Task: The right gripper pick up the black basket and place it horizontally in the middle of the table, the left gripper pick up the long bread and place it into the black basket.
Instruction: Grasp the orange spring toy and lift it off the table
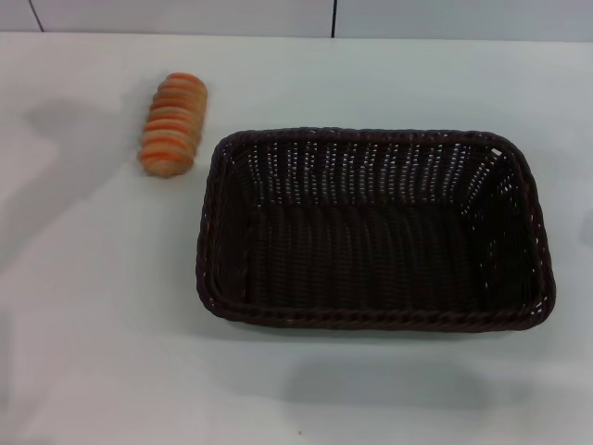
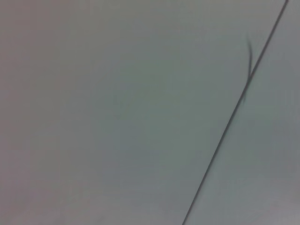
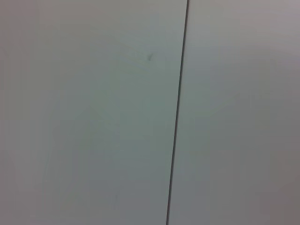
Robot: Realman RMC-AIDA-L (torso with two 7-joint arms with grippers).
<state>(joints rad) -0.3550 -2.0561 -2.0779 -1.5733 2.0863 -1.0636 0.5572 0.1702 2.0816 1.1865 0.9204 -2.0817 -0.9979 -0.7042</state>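
Observation:
In the head view the black basket [image 1: 375, 227], a large dark woven wicker rectangle, lies with its long side across the white table [image 1: 93, 352], a little right of the middle. It is empty. The long bread [image 1: 172, 124], tan with orange cross stripes, lies on the table just beyond the basket's far left corner, apart from it. Neither gripper shows in any view. Both wrist views show only a plain pale surface with a thin dark seam.
The table's far edge meets a pale wall with dark seams [image 1: 334, 19]. Bare white tabletop lies left of the basket and in front of it. Faint shadows fall on the table at the left and near the front.

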